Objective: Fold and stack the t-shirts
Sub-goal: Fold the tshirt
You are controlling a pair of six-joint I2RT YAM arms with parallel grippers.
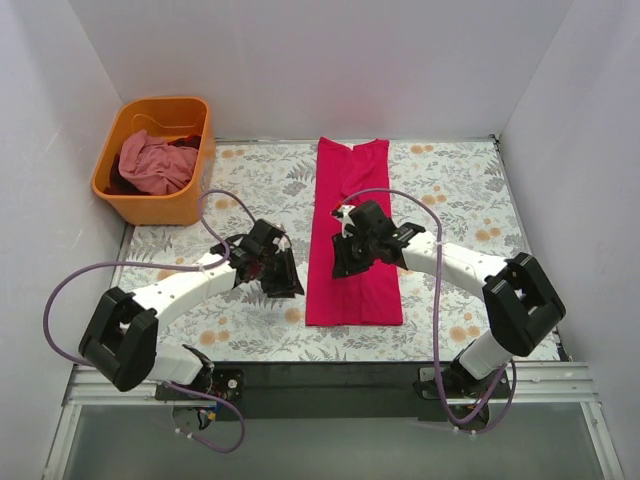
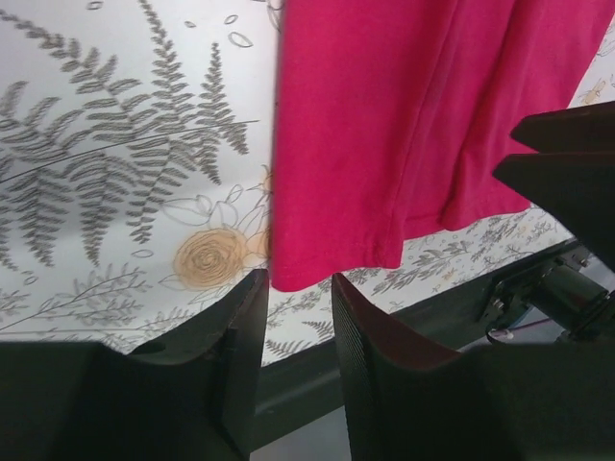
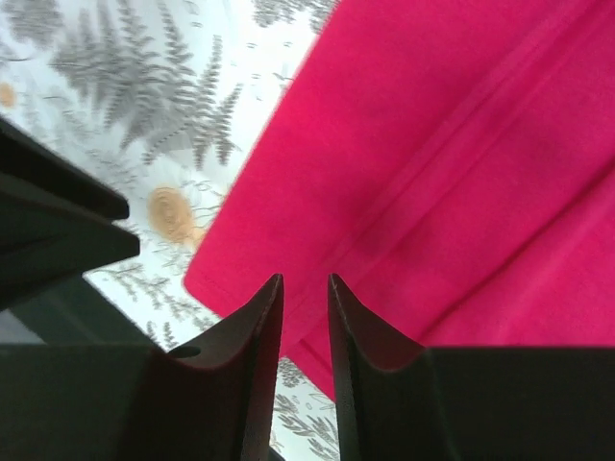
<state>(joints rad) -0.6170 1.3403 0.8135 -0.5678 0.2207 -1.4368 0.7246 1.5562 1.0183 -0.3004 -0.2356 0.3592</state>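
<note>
A crimson-pink t-shirt [image 1: 352,235] lies on the floral table, folded lengthwise into a long narrow strip running from the far edge toward me. My left gripper [image 1: 283,280] is open and empty, just left of the strip's near left corner [image 2: 288,274]. My right gripper [image 1: 343,262] hovers over the strip's near half, jaws a little apart, nothing between them; the shirt [image 3: 452,163] fills its view. A paler dusty pink t-shirt [image 1: 152,165] lies crumpled in the orange basket [image 1: 196,125].
The orange basket stands at the far left corner of the table, with a dark garment beside the pink one. White walls close in the table on three sides. The black near edge rail [image 1: 330,375] runs below the shirt's hem.
</note>
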